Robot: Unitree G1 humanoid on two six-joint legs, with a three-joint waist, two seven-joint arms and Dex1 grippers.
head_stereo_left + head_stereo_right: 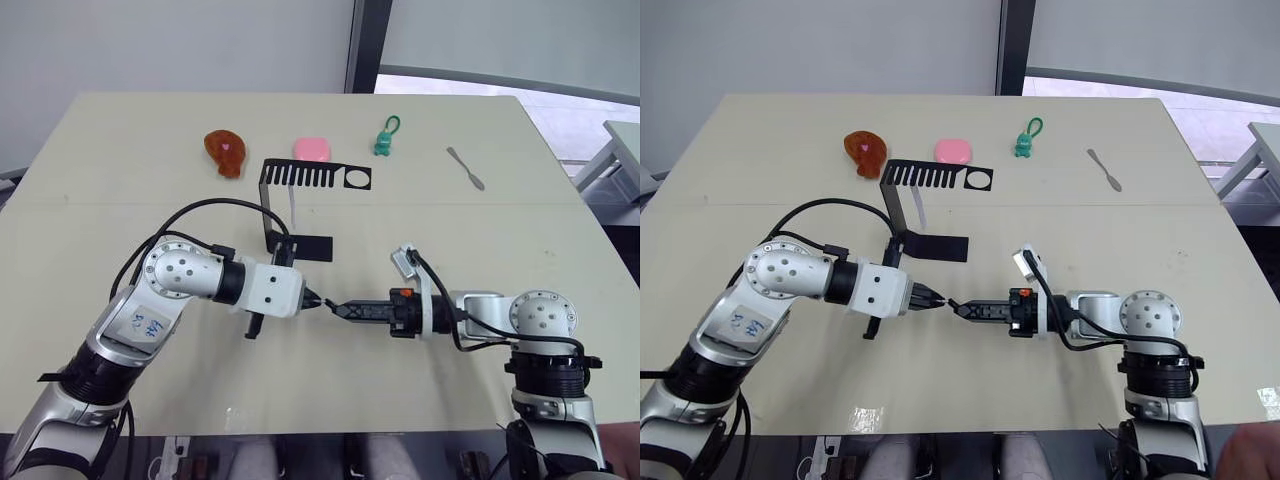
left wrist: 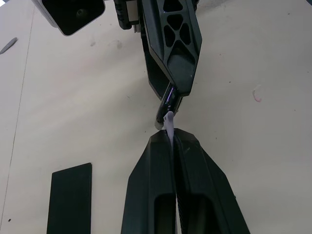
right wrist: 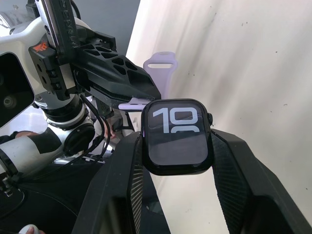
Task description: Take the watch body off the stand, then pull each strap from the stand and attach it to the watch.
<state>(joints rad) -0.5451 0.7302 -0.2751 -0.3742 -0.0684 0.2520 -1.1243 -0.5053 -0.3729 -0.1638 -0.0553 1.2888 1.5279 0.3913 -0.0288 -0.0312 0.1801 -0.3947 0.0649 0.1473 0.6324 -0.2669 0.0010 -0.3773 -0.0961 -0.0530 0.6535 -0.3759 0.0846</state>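
My right gripper (image 3: pixel 178 141) is shut on the watch body (image 3: pixel 178 136), a small black case whose dark screen shows pale digits. My left gripper (image 2: pixel 173 137) is shut on a pale-lavender strap (image 2: pixel 169 122), and the strap's end touches the edge of the watch body. The strap's looped far end (image 3: pixel 160 63) sticks out past the left fingers. The two grippers meet tip to tip above the table's middle, left gripper (image 1: pixel 314 300) facing right gripper (image 1: pixel 337 309). Behind them stands the black stand (image 1: pixel 315 177), with a second whitish strap (image 1: pixel 292 205) hanging from its slotted top.
Along the table's far side lie an orange-red toy (image 1: pixel 225 152), a pink block (image 1: pixel 312 148), a green keychain figure (image 1: pixel 385 138) and a grey spatula (image 1: pixel 466 168). The stand's flat base (image 1: pixel 308 247) lies just behind the left gripper.
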